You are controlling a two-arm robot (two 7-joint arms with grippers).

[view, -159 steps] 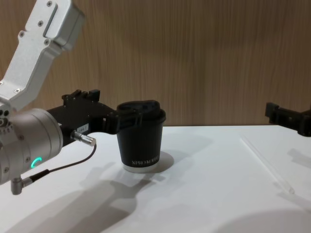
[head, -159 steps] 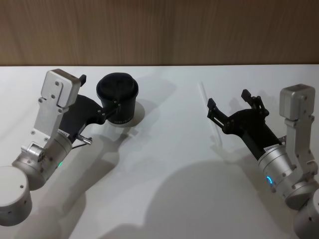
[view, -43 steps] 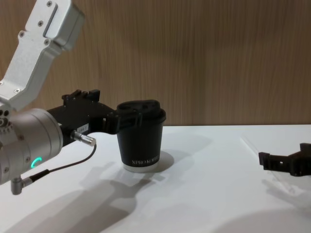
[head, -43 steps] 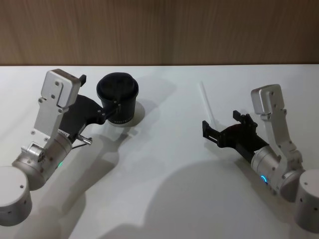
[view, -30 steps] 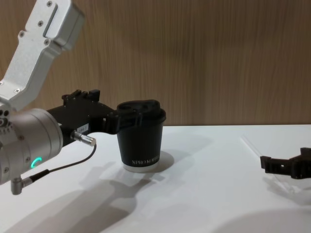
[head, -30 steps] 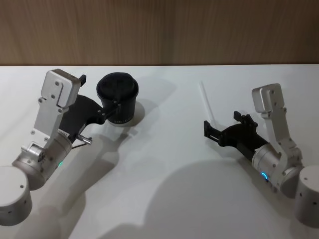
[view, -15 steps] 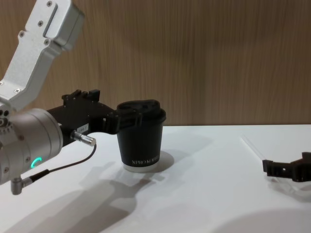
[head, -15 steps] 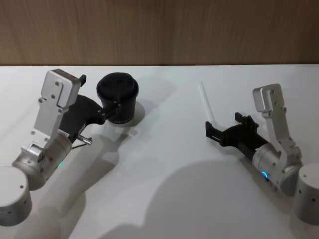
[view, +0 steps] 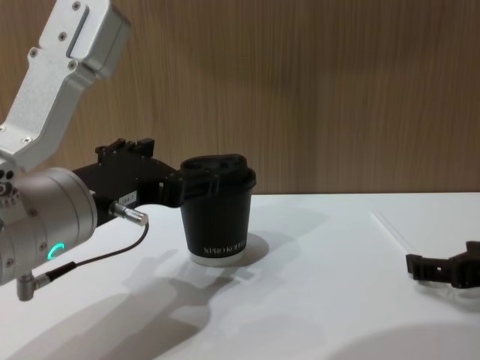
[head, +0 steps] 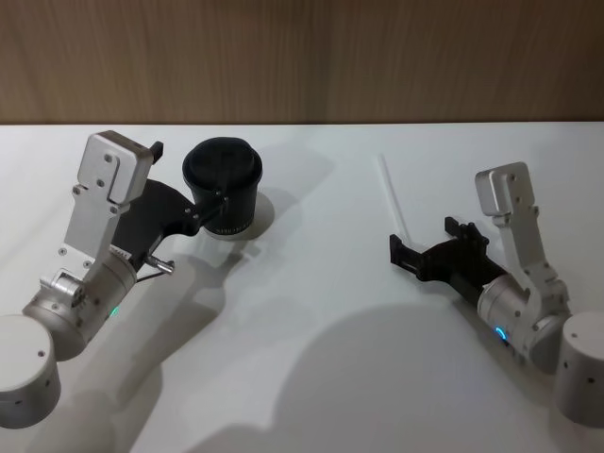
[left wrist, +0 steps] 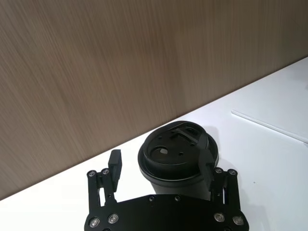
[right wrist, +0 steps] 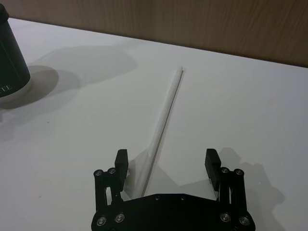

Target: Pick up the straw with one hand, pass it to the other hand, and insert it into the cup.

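Observed from the head view: the straw [head: 392, 198] lies flat on the white table [head: 311, 311], right of centre in the frame, running from the upper middle down toward the right gripper [right wrist: 166, 162]. That gripper sits low over the table at the right of the frame. Its claw is spread wide apart, with the near end of the straw lying between the two fingers. The right wrist view shows the straw just beside one finger and well clear of the other, so it is not clamped. The cup [head: 223, 193] stands upright at the upper left of centre with its black lid on, well apart from the straw. The left gripper [left wrist: 161, 163] reaches in from the left edge with its fingers apart, one on each side of the cup's upper part. The left wrist view shows a clear gap between one finger and the lid, while the other finger is hard against it or nearly so. The chest view shows a green ring [view: 54, 251] lit on the left arm and a thin black cable [view: 90, 262] hanging beneath it. A wood-panelled wall [head: 302, 57] closes the far edge of the table.
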